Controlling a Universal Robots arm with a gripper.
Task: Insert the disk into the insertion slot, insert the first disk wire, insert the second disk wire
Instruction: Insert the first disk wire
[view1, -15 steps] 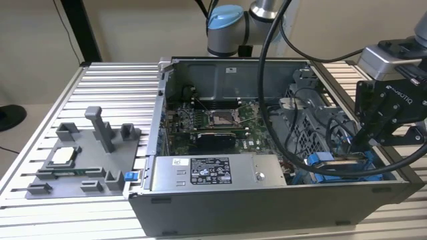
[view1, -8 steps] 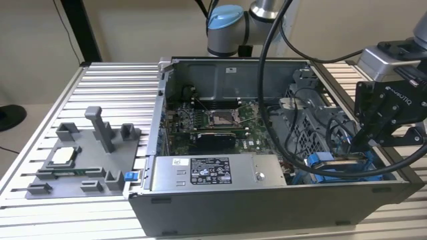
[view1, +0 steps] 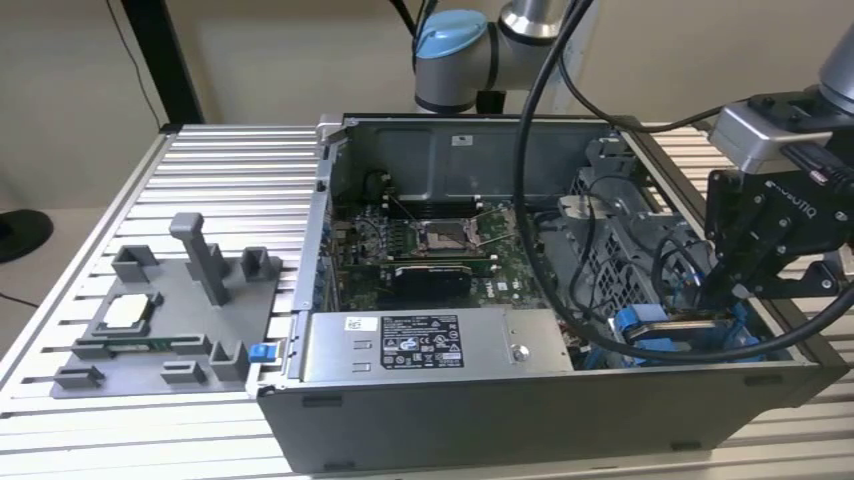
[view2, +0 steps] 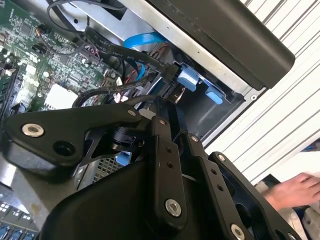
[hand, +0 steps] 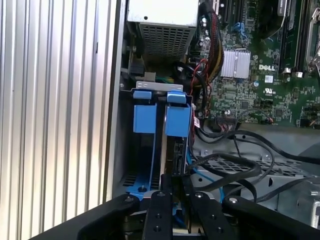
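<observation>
Our gripper (view1: 738, 292) hangs inside the case (view1: 534, 420), low in the corner at the exterior view's right. We see its fingers (hand: 159, 212) drawn in close on a black disk (hand: 174, 150) wire, gripping its end. The disk stands on edge directly past the fingertips, so that in the first wrist view its thin side runs straight away from them, deeper into the case. It sits in the slot (hand: 145, 120), close against the case's outer wall, with a blue rail on one side of it and two blue tabs (hand: 178, 114) at the far end. In the second wrist view we find the same tabs just beyond the fingertips, just inside the case's wall. Further into the case from the slot, black cables (hand: 235, 160) loop loosely over a perforated grey cage (hand: 280, 170), and beyond them lies the motherboard (hand: 260, 75). In the exterior view we see the power supply (view1: 414, 345) along the case's near wall, next to the corner that holds the slot. Outside the case, on the slatted table (view1: 227, 160), a grey fixture (view1: 160, 320) stands apart from it on the exterior view's left. In the second wrist view a hand (view2: 295, 192) shows past the case's corner, over the table.
</observation>
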